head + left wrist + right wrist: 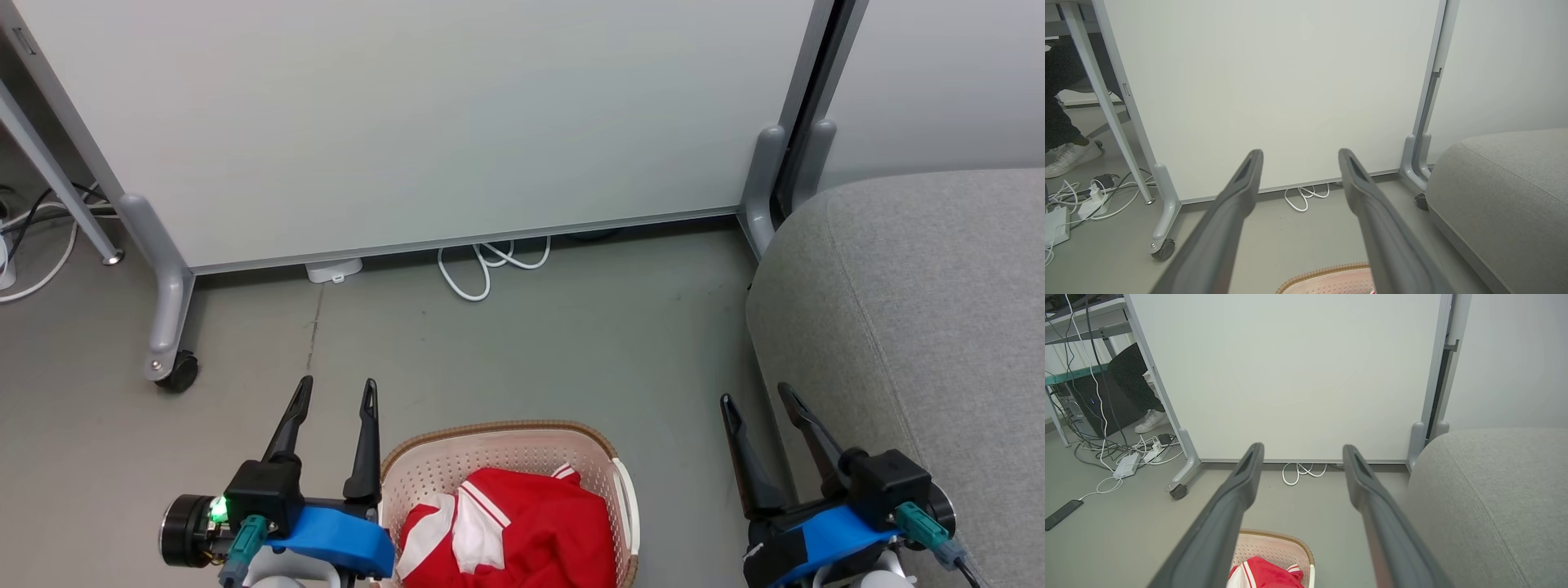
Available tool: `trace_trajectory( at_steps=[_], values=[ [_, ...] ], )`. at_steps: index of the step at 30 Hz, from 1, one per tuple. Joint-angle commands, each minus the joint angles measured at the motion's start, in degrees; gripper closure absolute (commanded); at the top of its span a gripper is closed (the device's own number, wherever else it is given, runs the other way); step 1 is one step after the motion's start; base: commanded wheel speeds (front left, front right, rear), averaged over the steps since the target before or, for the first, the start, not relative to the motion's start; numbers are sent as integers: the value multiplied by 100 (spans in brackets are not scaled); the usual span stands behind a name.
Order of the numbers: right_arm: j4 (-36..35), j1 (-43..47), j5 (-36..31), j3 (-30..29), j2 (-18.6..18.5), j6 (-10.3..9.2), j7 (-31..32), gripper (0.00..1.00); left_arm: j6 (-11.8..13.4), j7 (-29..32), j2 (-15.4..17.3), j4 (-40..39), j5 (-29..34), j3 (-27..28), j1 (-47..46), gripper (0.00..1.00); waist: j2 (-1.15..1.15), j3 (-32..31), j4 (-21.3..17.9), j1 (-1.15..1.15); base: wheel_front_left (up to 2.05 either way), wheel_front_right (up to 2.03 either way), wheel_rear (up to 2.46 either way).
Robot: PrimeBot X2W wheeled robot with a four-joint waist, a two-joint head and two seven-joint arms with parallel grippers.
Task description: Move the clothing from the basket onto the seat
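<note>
Red clothing (510,531) with white panels lies bunched in the cream basket (424,474) on the floor at the bottom centre of the head view; the right wrist view also catches the clothing (1265,575) and the basket (1278,549). My left gripper (336,390) hangs open just left of the basket, nothing between its fingers; the left wrist view shows that gripper (1300,157) over a sliver of the basket's rim (1327,271). My right gripper (758,394) is open too, between the basket and the grey seat (922,327). The seat (1506,192) fills the right side, seat (1494,498).
A pale grey wheeled partition (424,122) stands across the back, its caster (178,371) at the left. A coiled white cable (486,265) lies at its foot. Cables, a power strip (1126,465), a phone (1063,514) and a person's shoe (1150,420) sit far left.
</note>
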Motion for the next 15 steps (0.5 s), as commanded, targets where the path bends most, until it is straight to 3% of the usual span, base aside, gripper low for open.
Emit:
trace_trajectory(
  at_steps=[1,15],
  values=[
    [23,-64,-122,3,-27,2,-52,0,-32,-52,-10,41,41,41,-60,0,0,-8,-1,0,0,0,0],
    [113,-62,-8,-29,-26,3,-49,0,-91,-52,-24,167,-175,46,-83,0,0,-40,1,0,0,0,0]
  ],
)
